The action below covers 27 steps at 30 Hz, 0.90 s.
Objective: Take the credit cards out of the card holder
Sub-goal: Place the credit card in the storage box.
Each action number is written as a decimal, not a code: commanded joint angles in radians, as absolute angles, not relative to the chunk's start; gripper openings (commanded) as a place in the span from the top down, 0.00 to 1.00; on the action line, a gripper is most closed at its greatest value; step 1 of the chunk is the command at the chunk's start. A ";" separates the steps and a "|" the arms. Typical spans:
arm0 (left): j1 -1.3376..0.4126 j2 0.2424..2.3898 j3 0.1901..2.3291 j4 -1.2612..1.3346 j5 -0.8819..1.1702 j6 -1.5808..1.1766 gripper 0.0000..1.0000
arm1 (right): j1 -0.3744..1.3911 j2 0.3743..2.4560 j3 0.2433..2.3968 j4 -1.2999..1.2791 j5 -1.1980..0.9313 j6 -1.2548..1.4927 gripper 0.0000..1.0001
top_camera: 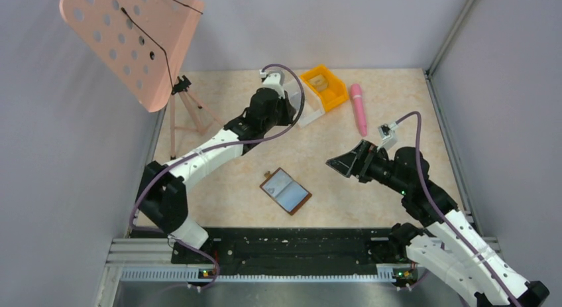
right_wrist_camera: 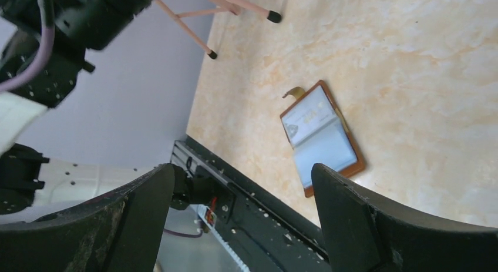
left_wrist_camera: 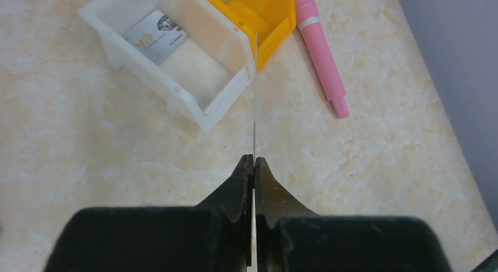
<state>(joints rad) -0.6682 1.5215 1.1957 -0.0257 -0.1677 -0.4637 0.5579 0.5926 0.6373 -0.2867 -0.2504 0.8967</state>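
Observation:
The card holder [top_camera: 286, 191] lies open on the table between the arms, brown with pale blue pockets; the right wrist view shows it too [right_wrist_camera: 322, 137]. My left gripper [left_wrist_camera: 253, 160] is shut on a thin credit card [left_wrist_camera: 255, 96] seen edge-on, held just above the table beside the white bin [left_wrist_camera: 217, 104]. Another credit card [left_wrist_camera: 155, 36], grey with "VIP" print, lies inside that bin. In the top view the left gripper [top_camera: 286, 110] is at the back by the bins. My right gripper [top_camera: 338, 162] hovers right of the card holder, open and with nothing between its fingers [right_wrist_camera: 244, 169].
An orange bin [left_wrist_camera: 276, 25] stands against the white bin's far side. A pink pen [top_camera: 358, 108] lies to its right. A pink perforated music stand [top_camera: 132, 35] on a tripod fills the back left. Grey walls enclose the table.

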 commanded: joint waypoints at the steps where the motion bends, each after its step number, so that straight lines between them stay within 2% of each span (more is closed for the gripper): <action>1: -0.593 1.601 1.307 -0.054 0.050 -0.539 1.00 | 0.549 0.597 0.725 -0.346 -0.221 0.803 0.13; 15: -0.388 1.878 1.412 0.165 0.162 -0.847 1.00 | 0.549 0.596 0.766 -0.438 -0.175 0.669 0.13; 27: -0.371 2.021 1.479 0.229 0.141 -0.985 1.00 | 0.548 0.658 0.806 -0.447 -0.208 0.635 0.13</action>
<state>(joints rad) -0.3683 1.9911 1.4212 0.1398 0.1345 -0.9215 0.5575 0.6571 0.7536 -0.4603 -0.2039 0.6617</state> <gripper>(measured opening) 0.012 0.870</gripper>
